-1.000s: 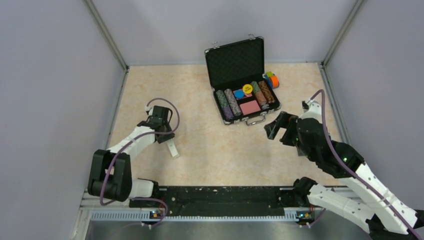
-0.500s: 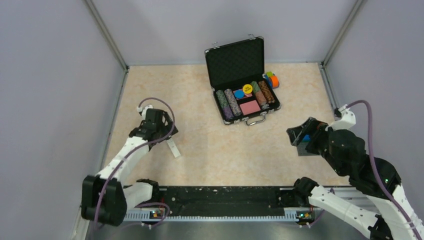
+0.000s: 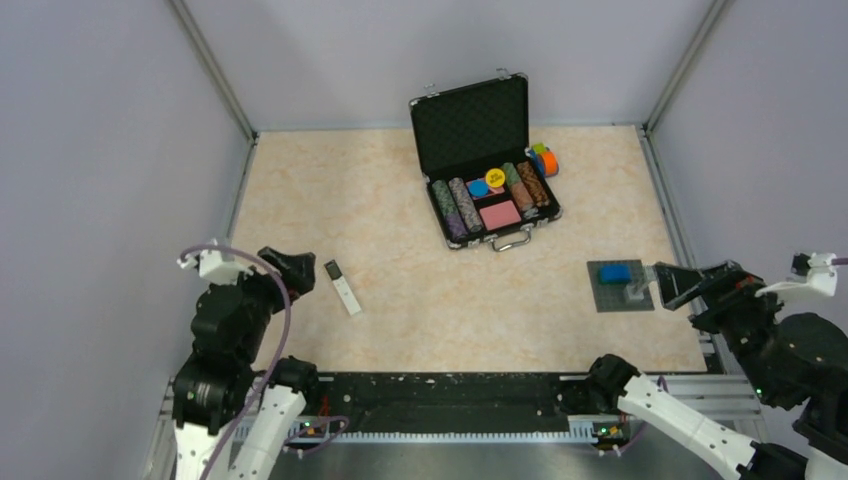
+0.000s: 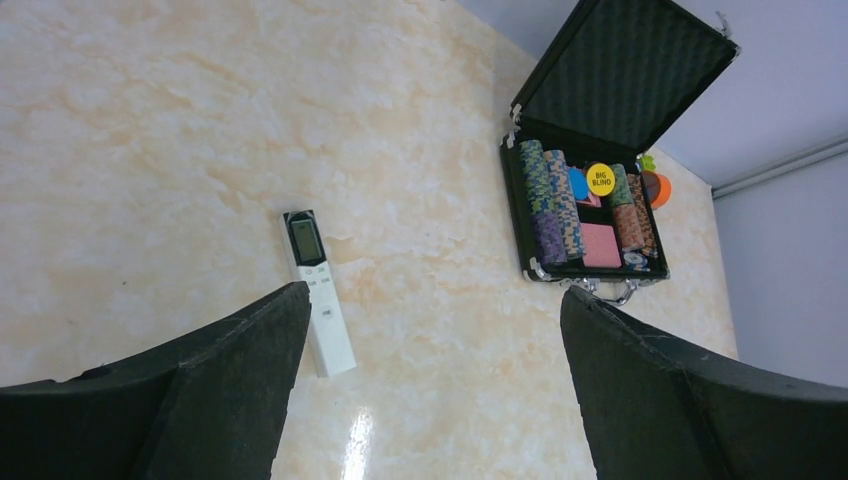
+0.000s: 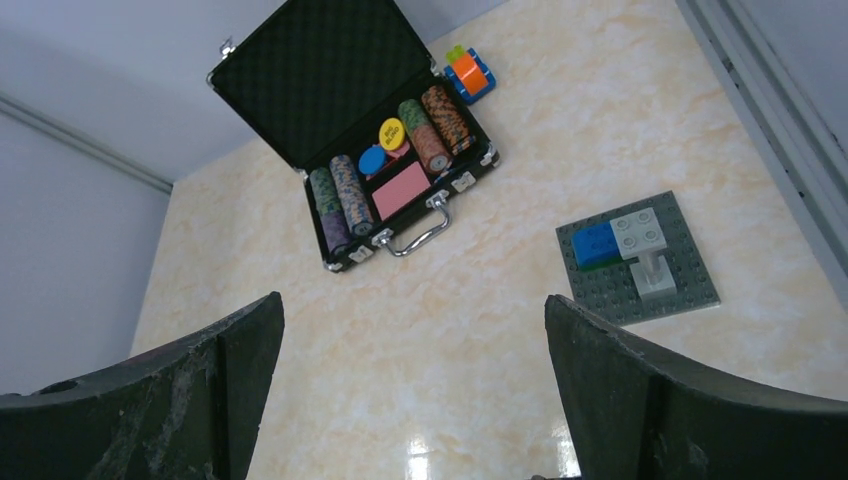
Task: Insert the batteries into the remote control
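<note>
Notably, left wrist sees remote control; right wrist sees grey baseplate.

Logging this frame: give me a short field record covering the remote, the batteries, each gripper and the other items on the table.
remote control: lying flat on the table, display side up, nothing touching it
batteries: none visible in any view
left gripper: open, empty, beside the remote but apart from it
right gripper: open, empty, held high above the table
poker chip case: open, far centre, chips inside
task status: cannot tell whether batteries are loaded; the remote's back is hidden
</note>
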You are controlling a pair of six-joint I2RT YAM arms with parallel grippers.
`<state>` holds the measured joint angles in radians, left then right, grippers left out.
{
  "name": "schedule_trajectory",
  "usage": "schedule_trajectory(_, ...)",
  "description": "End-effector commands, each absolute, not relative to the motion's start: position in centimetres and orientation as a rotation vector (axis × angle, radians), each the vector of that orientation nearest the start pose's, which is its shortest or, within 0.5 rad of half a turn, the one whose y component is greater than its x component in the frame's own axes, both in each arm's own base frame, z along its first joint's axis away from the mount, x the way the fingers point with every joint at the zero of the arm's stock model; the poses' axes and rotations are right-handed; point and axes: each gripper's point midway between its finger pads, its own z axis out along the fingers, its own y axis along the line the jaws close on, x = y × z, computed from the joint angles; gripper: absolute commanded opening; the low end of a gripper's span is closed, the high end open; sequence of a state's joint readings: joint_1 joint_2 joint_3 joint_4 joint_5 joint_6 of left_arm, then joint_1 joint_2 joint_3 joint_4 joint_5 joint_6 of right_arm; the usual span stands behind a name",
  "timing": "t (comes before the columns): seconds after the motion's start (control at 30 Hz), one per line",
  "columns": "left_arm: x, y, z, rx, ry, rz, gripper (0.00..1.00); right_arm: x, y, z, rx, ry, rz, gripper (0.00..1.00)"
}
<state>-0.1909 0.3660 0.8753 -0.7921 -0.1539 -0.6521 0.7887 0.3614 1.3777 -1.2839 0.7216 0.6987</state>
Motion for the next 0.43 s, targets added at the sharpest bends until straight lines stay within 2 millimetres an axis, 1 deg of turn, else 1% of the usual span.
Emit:
schedule_trajectory(0.0, 14.1, -1.3, 27.2, -0.559, 1.812, -0.360, 0.99, 9.3, -5.1, 35.8, 0.440, 1.716, 0.379, 0.99)
schedule_trajectory(0.13, 11.4, 0.1, 28.2, -0.588, 1.726, -0.346, 0.99, 8.5, -5.8, 36.2, 0.451, 1.695, 0.400, 0.99)
schedule_trajectory(0.23, 9.9, 0.9, 28.8, -0.587, 1.680, -0.326, 0.99, 8.1, -6.3, 36.5, 0.458, 1.682, 0.412, 0.99)
schedule_trajectory(0.4, 8.4, 1.8, 29.0, -0.588, 1.655, -0.296, 0.99, 7.9, -6.4, 36.6, 0.456, 1.683, 0.421, 0.99)
